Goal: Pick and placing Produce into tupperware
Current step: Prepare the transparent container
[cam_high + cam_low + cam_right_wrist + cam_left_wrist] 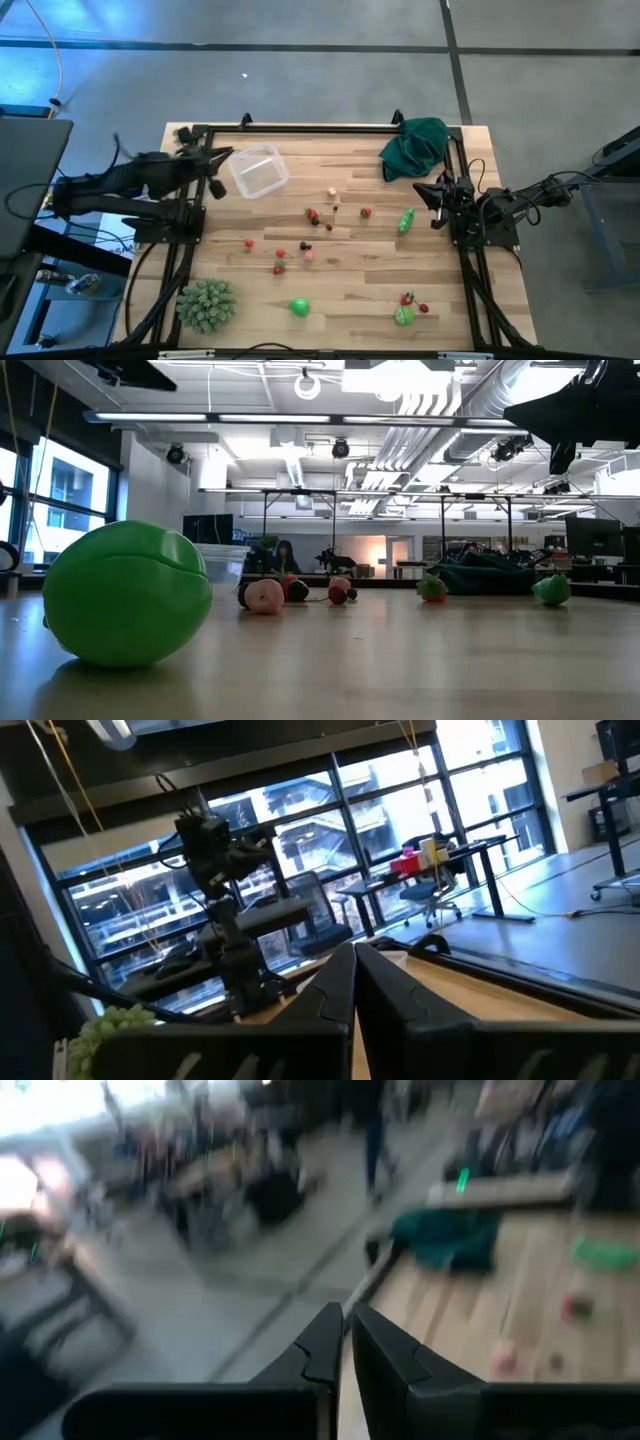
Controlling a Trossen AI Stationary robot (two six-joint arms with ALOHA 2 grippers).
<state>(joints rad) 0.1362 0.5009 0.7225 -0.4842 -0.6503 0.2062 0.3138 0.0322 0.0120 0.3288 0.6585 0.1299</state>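
Flanking scattered produce (309,215): spiky ball (207,304), green cloth (414,146).

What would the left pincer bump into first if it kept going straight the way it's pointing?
Probably the tupperware. In the high view the left pincer, shut and empty, sits at the table's far left corner and points right, with the clear box just ahead. It may pass above it, though; the height is unclear.
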